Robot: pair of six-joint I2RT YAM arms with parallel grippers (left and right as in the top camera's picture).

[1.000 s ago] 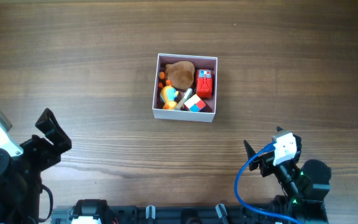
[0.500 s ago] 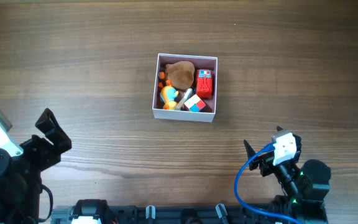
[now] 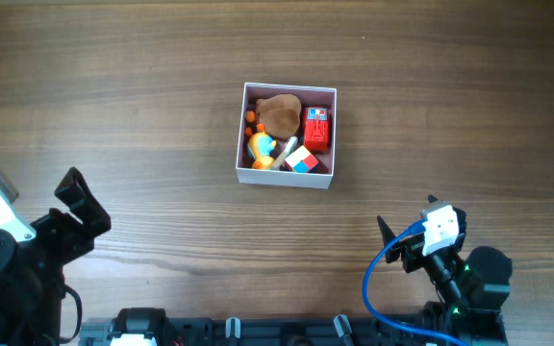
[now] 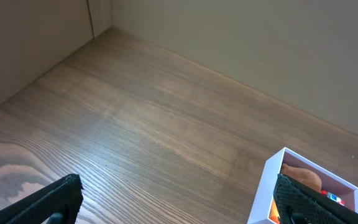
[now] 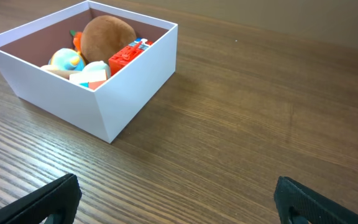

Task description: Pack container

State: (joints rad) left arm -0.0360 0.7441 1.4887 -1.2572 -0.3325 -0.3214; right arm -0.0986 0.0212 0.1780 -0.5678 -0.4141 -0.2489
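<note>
1. Overhead view: a square, shallow container (image 3: 287,179) with white walls and a dusty pink inside sits on the brown wood-grain table (image 3: 113,96), just toward 12 o'clock from the middle of the picture.
2. Inside it, a round brown plush toy (image 3: 280,114) fills the 12 o'clock part. A red block toy (image 3: 316,129) lies along the 3 o'clock wall, and a yellow-and-orange duck-like toy (image 3: 261,147) is at 8 o'clock. A small white, red and blue cube (image 3: 301,160) sits at 5 o'clock.
3. The black left gripper (image 3: 87,200) is at 8 o'clock from the container, well apart from it and holding nothing.
4. The black right gripper (image 3: 392,245) is at 5 o'clock from the container, also well apart and holding nothing. A blue cable (image 3: 378,279) loops beside it.
5. Left wrist view: the two dark fingers (image 4: 58,200) show only as tips at the 7 and 5 o'clock corners. They are spread wide, with bare table between them.
6. In this view a corner of the container shows at 4 o'clock, partly behind the right-hand tip, with the brown plush visible inside. A plain beige wall (image 4: 241,37) rises behind the table's far edge.
7. Right wrist view: this gripper's fingertips (image 5: 51,202) also sit at the 7 and 5 o'clock corners, wide apart over bare wood.
8. Here the container stands at 10 o'clock, one corner turned toward the camera. The plush, the duck-like toy, the cube and the red block all lie within its walls.
</note>
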